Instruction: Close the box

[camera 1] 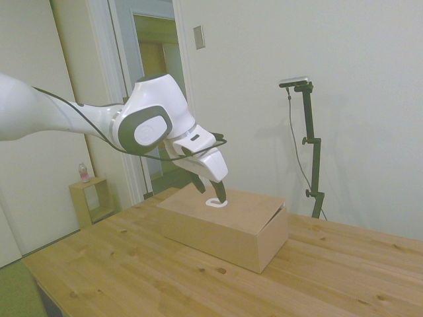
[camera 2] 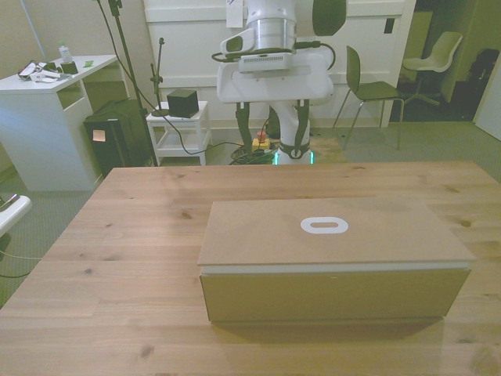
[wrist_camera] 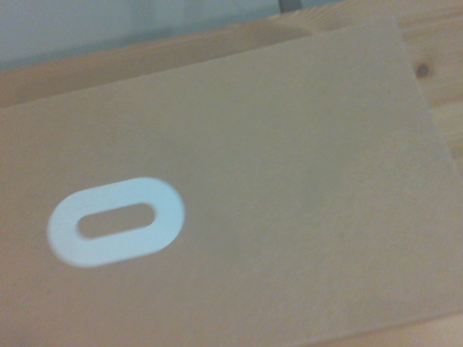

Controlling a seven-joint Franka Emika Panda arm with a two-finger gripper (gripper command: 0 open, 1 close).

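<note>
Where fingers (camera 1: 219, 195) hover: box (camera 1: 225, 228) lid.

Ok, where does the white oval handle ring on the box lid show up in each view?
Side view: handle ring on the lid's top, right under the gripper.
Front view: handle ring mid-lid, slightly toward the front view's right.
Wrist view: handle ring, large and blurred.
Shared landmark: the lid around it.

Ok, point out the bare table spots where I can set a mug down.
The table is bare on the front view's left of the box, from its end wall to the table edge. Another free strip runs behind the box along the far edge. Crowded: the lid, with the tool at the handle hole.
</note>
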